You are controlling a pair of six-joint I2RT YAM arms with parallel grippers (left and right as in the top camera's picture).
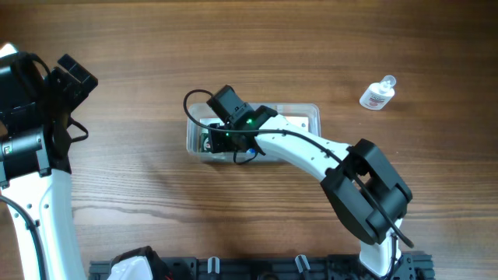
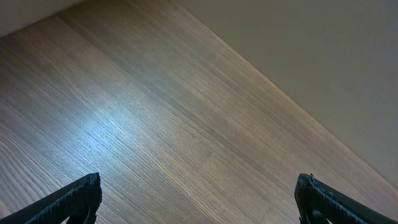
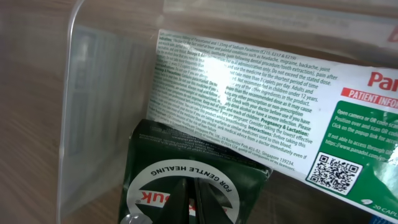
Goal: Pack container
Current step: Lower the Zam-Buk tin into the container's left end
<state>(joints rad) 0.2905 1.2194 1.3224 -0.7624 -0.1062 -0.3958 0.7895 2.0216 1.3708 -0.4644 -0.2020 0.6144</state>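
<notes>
The clear plastic container (image 1: 311, 110) sits at the table's middle; its see-through wall (image 3: 93, 99) shows in the right wrist view. Inside lie a white and green medicine box (image 3: 249, 93) and a dark green box (image 3: 149, 155) with a white ring of print. My right gripper (image 1: 215, 140) reaches into the container's left end. Its fingers (image 3: 193, 190) are closed together right over the face of the dark green box. I cannot tell if they touch it. My left gripper (image 1: 76, 74) is open and empty (image 2: 199, 199) over bare wood at the far left.
A small white bottle (image 1: 377, 93) with a clear cap lies at the upper right of the table. A black rail runs along the front edge, with something white (image 1: 132, 267) at its left.
</notes>
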